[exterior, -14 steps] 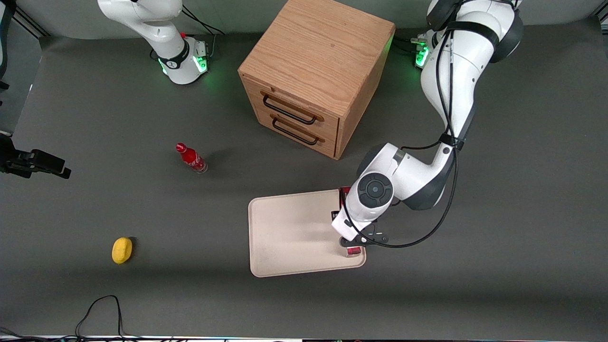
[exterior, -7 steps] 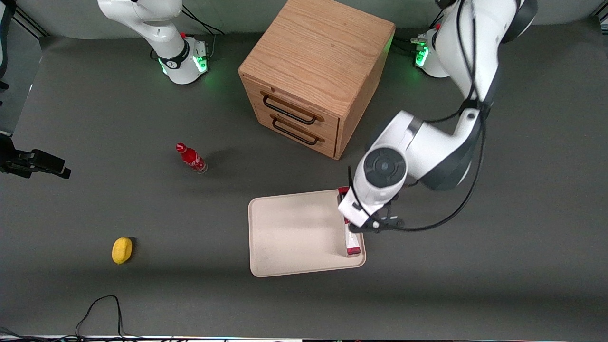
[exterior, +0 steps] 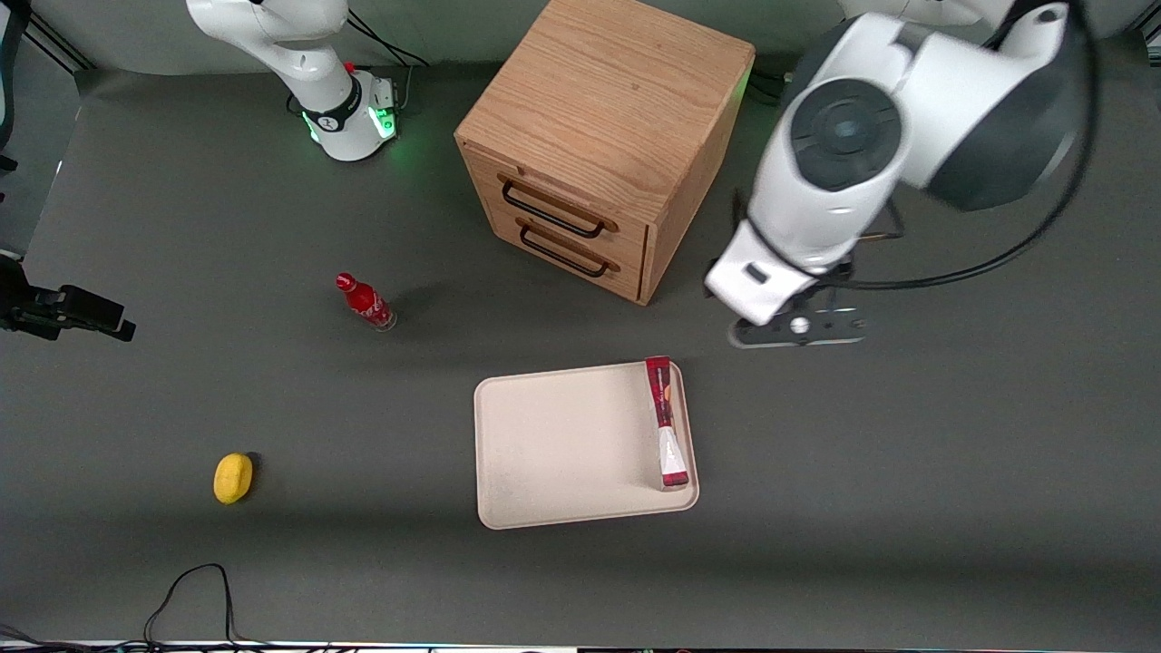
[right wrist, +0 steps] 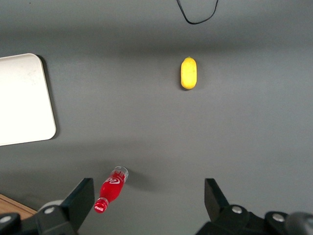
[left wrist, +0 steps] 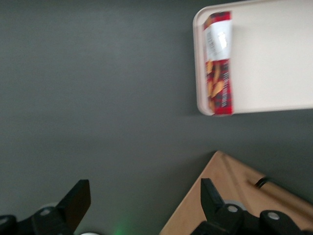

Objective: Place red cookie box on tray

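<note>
Where the grey tabletop (exterior: pixel 952 472) spreads widest, we see the wooden drawer cabinet (exterior: pixel 603 145) standing as the biggest thing on it, its two dark handles facing the front camera. Nearer that camera lies the tray (exterior: pixel 562 444), and the red cookie box (exterior: pixel 666 423) rests flat inside it, lengthwise along the rim at the working arm's end. We find the hand (exterior: pixel 798 328) raised well above the tabletop to the right of cabinet and tray, apart from the box, its fingers (left wrist: pixel 76 198) spread wide and holding nothing. Toward the parked arm's end stand a small red bottle (exterior: pixel 365 302) and a yellow lemon (exterior: pixel 233 478).
</note>
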`<state>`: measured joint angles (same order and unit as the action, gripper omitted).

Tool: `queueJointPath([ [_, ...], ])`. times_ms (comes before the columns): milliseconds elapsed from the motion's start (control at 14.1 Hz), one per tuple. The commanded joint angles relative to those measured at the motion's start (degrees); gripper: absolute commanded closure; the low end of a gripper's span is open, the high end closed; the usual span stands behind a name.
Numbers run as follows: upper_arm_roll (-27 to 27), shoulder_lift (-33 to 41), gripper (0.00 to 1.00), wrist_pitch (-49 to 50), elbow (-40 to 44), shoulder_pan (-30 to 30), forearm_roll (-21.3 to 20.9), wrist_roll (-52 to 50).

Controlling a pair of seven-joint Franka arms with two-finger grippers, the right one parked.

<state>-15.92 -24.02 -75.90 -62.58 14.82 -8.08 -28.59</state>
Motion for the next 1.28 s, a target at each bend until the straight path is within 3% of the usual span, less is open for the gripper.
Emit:
queueJointPath([
  [0,-0.17,4.67,0.0,3.72,-2.81,-9.17,2.89,11.06],
  [355,-0.08,8.02,0.0,1.38,-6.67,-21.04,2.9,20.15],
  [782,0.1,10.65,0.0,-6.88,-13.96,-26.06,2.9,21.38],
  [924,4.9,14.15,0.0,-11.44,-19.57,-22.75,3.16,22.43],
  [1066,13.68,17.59,0.0,-14.97,-24.68,-15.64,6.22,23.05],
  [1208,16.52,19.0,0.0,-16.56,-26.89,-12.98,6.76,23.05],
])
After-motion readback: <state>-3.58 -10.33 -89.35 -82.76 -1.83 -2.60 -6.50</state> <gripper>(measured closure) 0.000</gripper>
